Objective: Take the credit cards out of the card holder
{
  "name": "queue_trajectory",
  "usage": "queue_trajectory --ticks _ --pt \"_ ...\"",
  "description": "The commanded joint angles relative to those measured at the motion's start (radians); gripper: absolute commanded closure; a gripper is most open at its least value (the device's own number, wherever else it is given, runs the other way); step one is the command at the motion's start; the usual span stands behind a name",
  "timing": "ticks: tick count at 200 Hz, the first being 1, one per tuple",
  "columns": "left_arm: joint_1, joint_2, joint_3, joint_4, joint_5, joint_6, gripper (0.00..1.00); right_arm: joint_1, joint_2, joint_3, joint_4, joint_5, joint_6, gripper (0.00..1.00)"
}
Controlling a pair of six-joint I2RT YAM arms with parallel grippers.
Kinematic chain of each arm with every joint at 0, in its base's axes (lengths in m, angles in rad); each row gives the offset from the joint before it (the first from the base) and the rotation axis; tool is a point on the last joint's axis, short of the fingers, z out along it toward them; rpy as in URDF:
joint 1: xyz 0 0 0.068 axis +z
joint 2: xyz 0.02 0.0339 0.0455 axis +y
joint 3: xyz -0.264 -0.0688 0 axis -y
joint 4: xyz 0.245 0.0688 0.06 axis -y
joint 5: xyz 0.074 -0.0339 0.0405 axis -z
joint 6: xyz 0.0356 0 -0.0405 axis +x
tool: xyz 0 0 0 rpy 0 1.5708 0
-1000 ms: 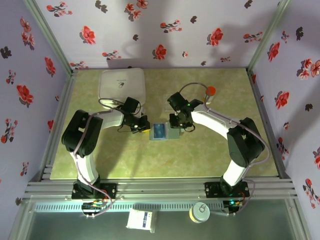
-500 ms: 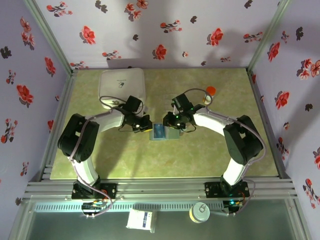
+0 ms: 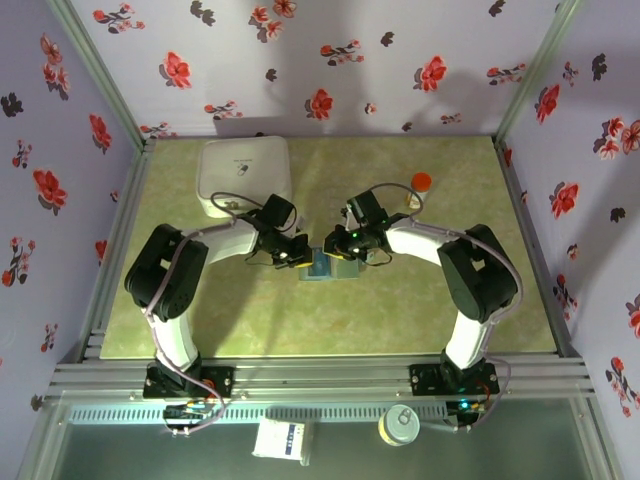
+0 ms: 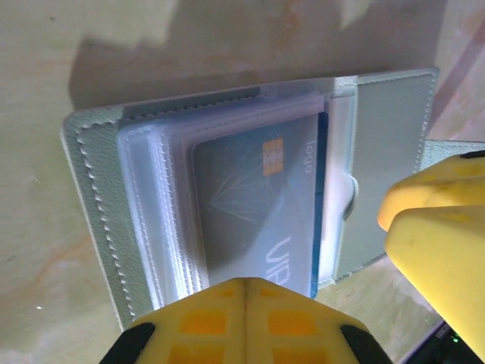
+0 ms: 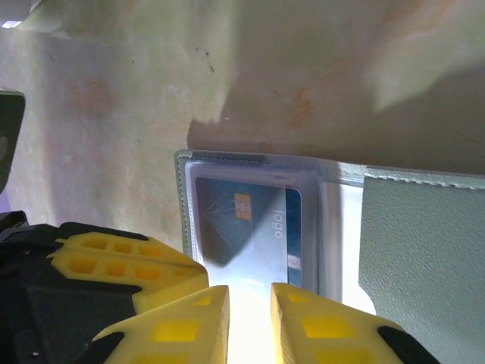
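The card holder (image 3: 347, 268) lies open and flat in the middle of the table. A blue-teal credit card (image 4: 258, 197) sits in the clear sleeve of its left panel (image 4: 95, 197), chip side up. My left gripper (image 4: 246, 282) is shut with nothing in it, its tip over the card's near end. From the opposite side my right gripper (image 5: 250, 296) reaches over the same card (image 5: 242, 227), open by a narrow gap. Glare hides what lies in that gap. The grey right flap (image 5: 424, 250) lies flat beside it. From above, both grippers (image 3: 297, 255) (image 3: 340, 248) meet at the wallet.
A big white rounded box (image 3: 245, 172) stands at the back left, close behind the left arm. A small orange-capped thing (image 3: 421, 181) sits at the back right. Metal frame rails (image 3: 320, 378) and flowered walls border the green table top.
The right gripper came down and leftward onto the wallet and its jaws narrowed. The left gripper slid right to the wallet's left edge, staying shut.
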Motion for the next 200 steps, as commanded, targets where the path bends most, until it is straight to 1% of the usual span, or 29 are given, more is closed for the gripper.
queue_trajectory --ticks 1,81,157,200 --pt "-0.001 0.026 0.026 -0.062 -0.042 0.041 1.0 -0.007 0.029 -0.01 0.021 -0.035 0.009 0.78" --pt "0.009 0.03 0.014 -0.064 -0.059 0.046 1.0 -0.007 0.065 -0.01 0.032 -0.069 0.007 0.79" --pt "0.009 0.011 0.008 -0.065 -0.054 0.038 1.0 -0.007 0.093 -0.008 0.017 -0.066 -0.004 0.8" --pt "0.008 -0.01 -0.011 -0.056 -0.05 0.03 0.99 -0.007 0.085 0.008 -0.061 0.001 -0.039 0.79"
